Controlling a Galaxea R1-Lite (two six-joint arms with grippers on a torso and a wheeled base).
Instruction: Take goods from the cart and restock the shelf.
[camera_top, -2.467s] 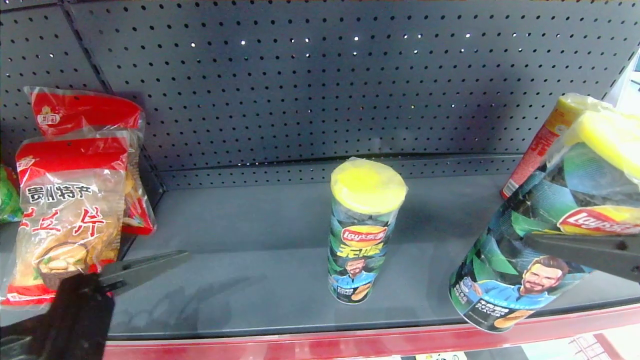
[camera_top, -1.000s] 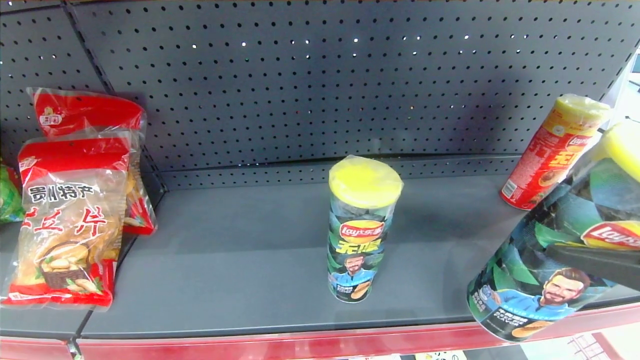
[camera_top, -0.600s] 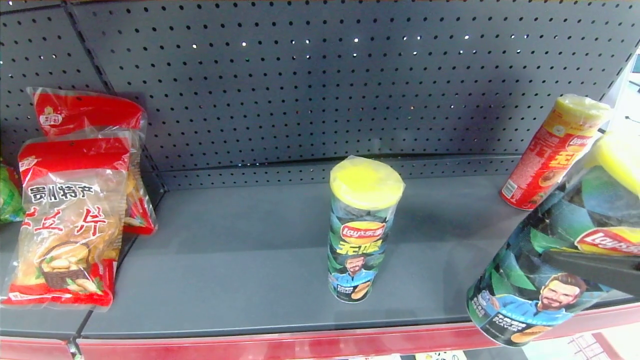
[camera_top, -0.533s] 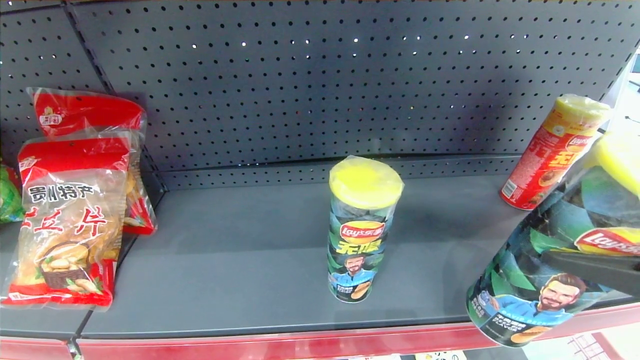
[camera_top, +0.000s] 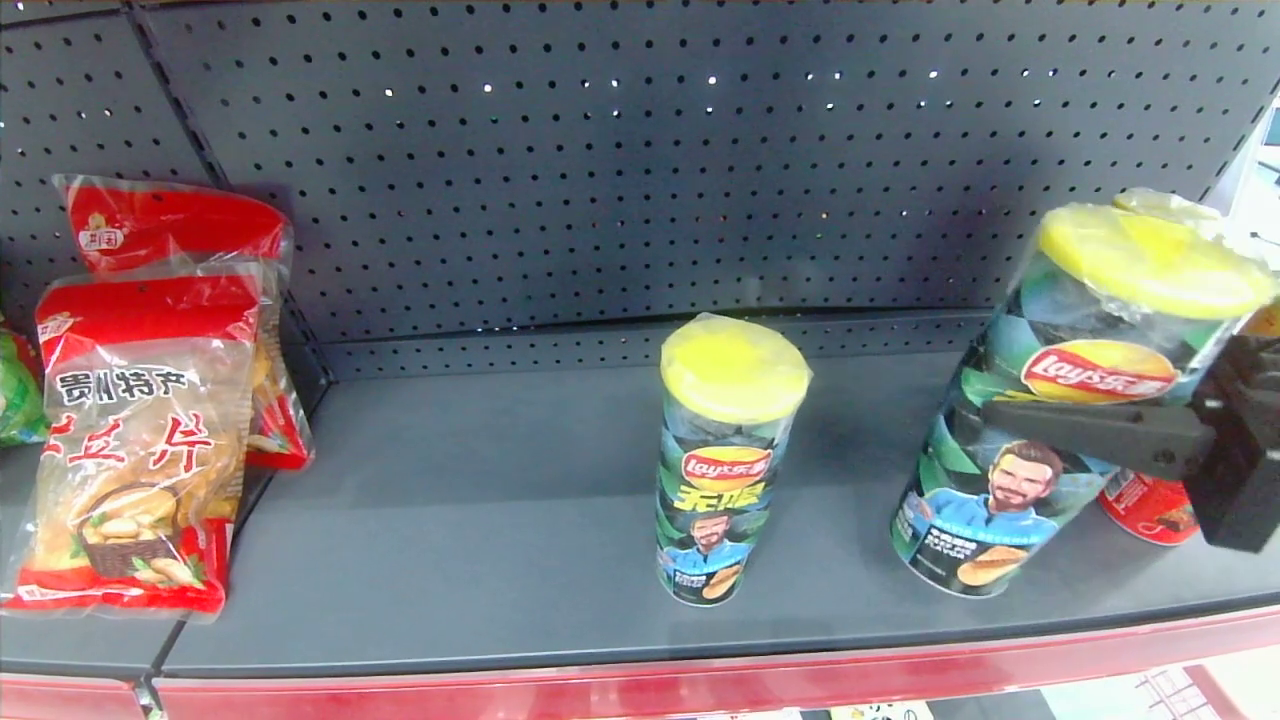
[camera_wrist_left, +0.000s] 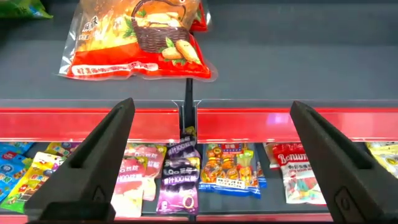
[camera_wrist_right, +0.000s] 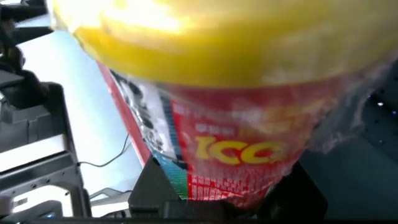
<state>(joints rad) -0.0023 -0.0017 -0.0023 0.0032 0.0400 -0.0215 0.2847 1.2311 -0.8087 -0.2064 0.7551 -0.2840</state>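
The shelf (camera_top: 480, 560), with a green chip can (camera_top: 1000, 500) pinched in the right claw (camera_top: 1000, 400).
Two snack bags (camera_top: 130, 440) stand at 9 o'clock. The held can leans at 4 o'clock, its base at the shelf's front. A second green can (camera_top: 725, 460) stands upright at 5 o'clock, and a red can (camera_top: 1150, 505) is just behind the held one. Below the shelf's red edge, the left claw (camera_wrist_left: 205, 162) is spread and empty.

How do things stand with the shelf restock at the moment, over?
Left gripper open, facing the shelf front. Right gripper shut on green chip can, low over the right side, touchdown unclear. Red can close behind it.
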